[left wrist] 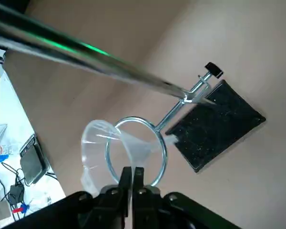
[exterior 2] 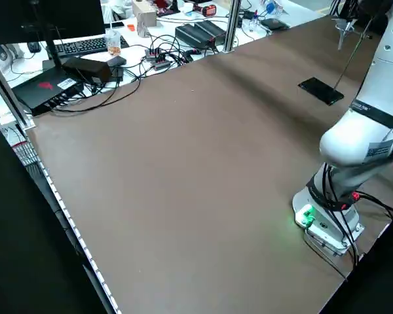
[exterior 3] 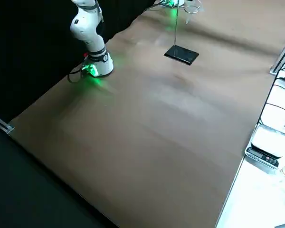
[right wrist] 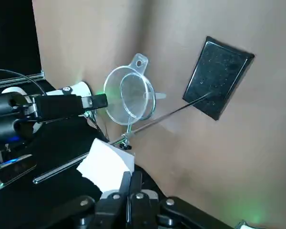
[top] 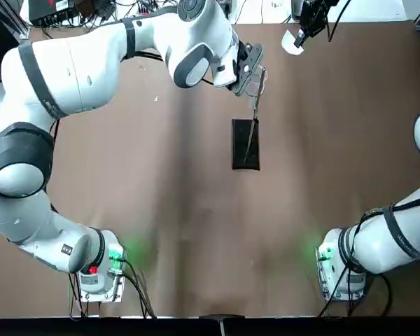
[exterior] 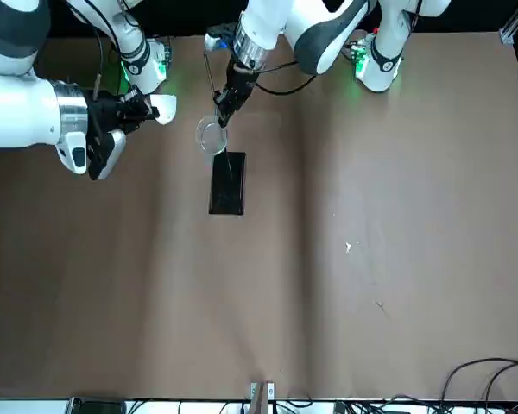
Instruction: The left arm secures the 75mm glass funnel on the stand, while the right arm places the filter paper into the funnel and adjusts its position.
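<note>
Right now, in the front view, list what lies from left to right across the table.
Right gripper holding the filter paper → 75mm glass funnel in the ring → stand base → left arm's base.

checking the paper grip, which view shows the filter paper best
The right wrist view: the filter paper fills the foreground, pinched in the right gripper, near the glass funnel. Top and front views show only a small white patch at that gripper. The other views don't show it.
</note>
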`<action>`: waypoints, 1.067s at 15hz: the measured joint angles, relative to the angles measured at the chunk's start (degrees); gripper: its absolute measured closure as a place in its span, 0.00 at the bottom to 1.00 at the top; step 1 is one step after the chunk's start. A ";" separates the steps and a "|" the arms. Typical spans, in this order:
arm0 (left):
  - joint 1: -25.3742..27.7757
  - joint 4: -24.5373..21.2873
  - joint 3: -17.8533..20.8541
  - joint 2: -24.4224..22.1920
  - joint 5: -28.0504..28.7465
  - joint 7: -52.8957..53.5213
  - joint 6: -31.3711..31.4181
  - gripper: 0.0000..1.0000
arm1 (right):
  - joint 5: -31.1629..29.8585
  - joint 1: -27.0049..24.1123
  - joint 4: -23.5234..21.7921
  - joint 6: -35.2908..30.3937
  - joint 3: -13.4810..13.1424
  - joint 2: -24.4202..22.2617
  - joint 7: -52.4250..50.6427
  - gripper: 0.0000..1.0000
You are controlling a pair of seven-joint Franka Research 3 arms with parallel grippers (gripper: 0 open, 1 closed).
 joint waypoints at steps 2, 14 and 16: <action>-0.09 0.00 -0.03 0.00 2.72 -0.24 0.21 0.70 | 0.01 0.09 -0.01 0.68 0.00 0.08 0.03 0.99; 2.64 1.11 0.27 1.55 4.85 -2.87 -0.25 0.01 | 0.02 6.94 -0.28 9.71 0.04 4.03 6.93 0.99; 4.47 2.30 0.24 1.54 3.02 -4.25 -3.54 0.01 | 0.02 7.34 -0.30 9.69 0.04 4.62 6.94 0.99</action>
